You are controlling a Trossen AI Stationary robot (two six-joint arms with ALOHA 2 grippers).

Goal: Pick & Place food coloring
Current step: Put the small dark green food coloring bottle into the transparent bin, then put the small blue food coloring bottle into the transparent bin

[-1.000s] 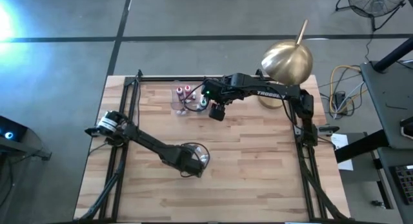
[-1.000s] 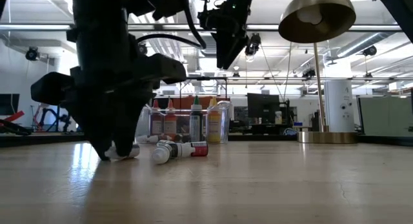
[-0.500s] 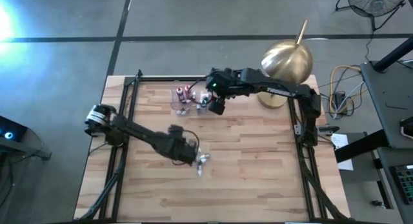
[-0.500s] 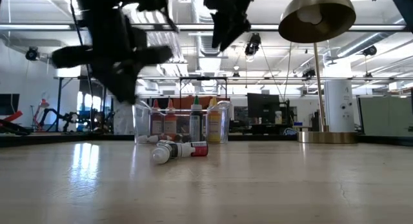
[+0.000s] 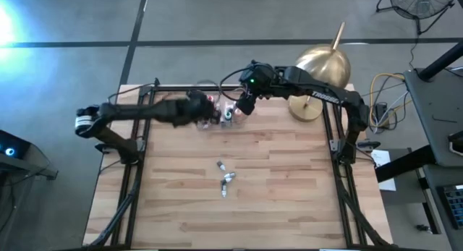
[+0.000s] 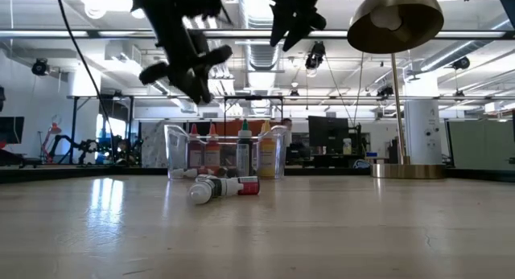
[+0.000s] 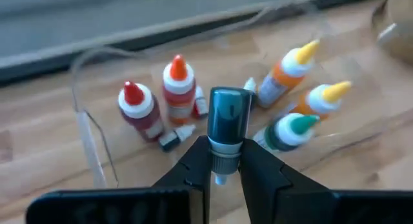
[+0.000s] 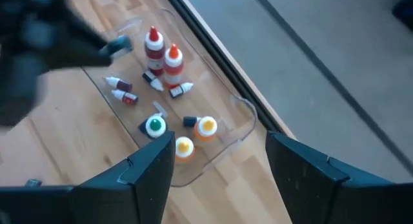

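Note:
A clear plastic tray (image 5: 217, 113) sits near the table's far edge. Red, orange, yellow and green-capped dropper bottles (image 7: 177, 88) stand in it, and tiny ones lie between them. My left gripper (image 5: 200, 111) hangs over the tray (image 7: 87, 137), shut on a dark blue bottle (image 7: 229, 114). My right gripper (image 5: 244, 106) hovers open over the tray's right side (image 8: 248, 117), fingers wide apart (image 8: 219, 179). Three more small bottles (image 5: 226, 179) lie on their sides mid-table, also visible in the low view (image 6: 216, 188). My left gripper (image 7: 224, 161) pinches the dark blue bottle between its two fingers at the grey collar (image 7: 225, 145) by the pale tip. The fingers come from above, slanting down. The bottle is lifted clear, its dark body sticking out past the fingertips toward the tray below.
A brass lamp (image 5: 320, 69) stands on its round base at the far right corner, its shade high over the table. Black frame rails run along the table's left and right edges (image 5: 137, 157). Bare wood lies on the near half, around the three lying bottles.
My left gripper has risen off the mid-table, where it was down among the lying bottles, and has swung toward the far edge, carrying the dark bottle to above the tray. My right gripper has drifted up and slightly toward the far edge.

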